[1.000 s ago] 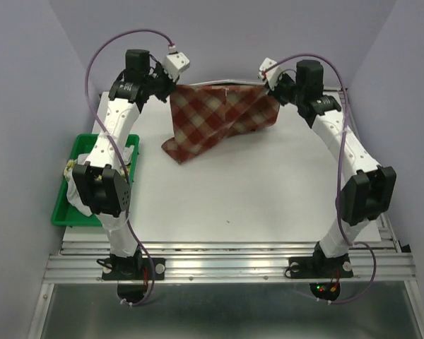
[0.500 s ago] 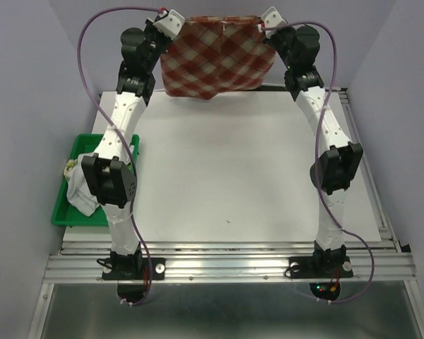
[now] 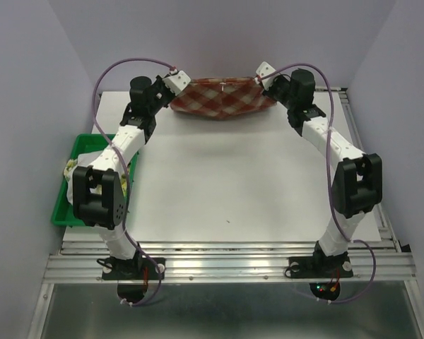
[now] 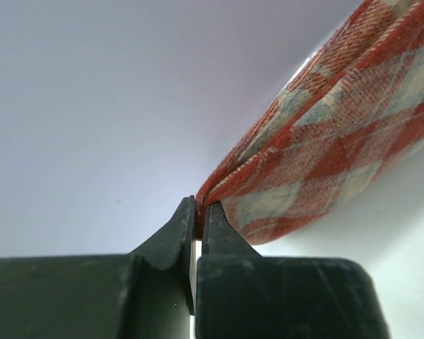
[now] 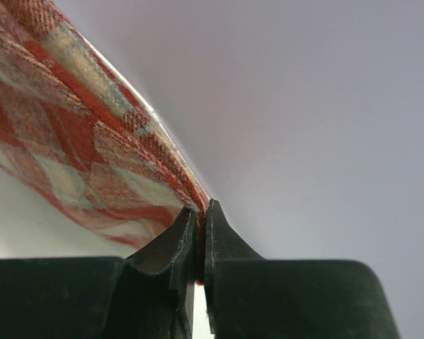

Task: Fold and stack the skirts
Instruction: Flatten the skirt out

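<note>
Left gripper (image 4: 198,215) pinched shut on one top corner of the red-and-cream plaid cloth skirt (image 3: 219,99); right gripper (image 5: 200,219) pinched shut on the opposite corner. Skirt spans between both claws, sagging mid-span over the far white table (image 3: 233,176) edge; contact unclear

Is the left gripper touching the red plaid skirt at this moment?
Touching. The left wrist view shows the fingers of the left gripper closed on a corner of the plaid skirt, with no gap between them.
</note>
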Motion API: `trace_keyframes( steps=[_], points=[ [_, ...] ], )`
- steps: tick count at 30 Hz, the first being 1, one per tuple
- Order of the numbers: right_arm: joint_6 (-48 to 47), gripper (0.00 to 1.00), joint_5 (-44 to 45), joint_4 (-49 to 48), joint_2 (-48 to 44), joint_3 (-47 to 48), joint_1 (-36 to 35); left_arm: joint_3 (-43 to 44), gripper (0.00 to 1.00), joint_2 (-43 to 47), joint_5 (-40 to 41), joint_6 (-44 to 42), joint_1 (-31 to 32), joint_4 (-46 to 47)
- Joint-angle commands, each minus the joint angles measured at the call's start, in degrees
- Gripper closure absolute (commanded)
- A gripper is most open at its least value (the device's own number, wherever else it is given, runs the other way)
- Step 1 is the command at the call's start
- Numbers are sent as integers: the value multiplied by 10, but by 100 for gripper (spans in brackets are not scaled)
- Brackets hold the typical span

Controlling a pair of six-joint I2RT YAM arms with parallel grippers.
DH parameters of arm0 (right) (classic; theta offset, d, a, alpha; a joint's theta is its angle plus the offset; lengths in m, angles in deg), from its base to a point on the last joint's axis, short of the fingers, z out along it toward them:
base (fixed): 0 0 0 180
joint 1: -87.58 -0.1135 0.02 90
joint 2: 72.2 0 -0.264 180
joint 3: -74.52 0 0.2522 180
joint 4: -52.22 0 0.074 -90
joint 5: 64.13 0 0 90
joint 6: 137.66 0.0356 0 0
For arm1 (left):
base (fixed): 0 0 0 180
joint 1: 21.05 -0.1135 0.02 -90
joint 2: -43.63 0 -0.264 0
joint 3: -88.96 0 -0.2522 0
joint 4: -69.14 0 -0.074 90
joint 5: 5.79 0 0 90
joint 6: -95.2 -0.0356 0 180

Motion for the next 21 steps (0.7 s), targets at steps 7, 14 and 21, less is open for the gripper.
trace_keyframes(
  steps=[7, 14, 21],
  points=[
    [-18, 99, 30, 11, -96, 10, 26, 7, 100, 95, 2, 7, -21, -12],
    [12, 99, 52, 20, -99, 92, 26, 108, 100, 109, 12, 70, -21, -55],
    [18, 99, 87, 20, -45, 173, 26, 159, 100, 75, 32, 113, -21, -32]
  ],
)
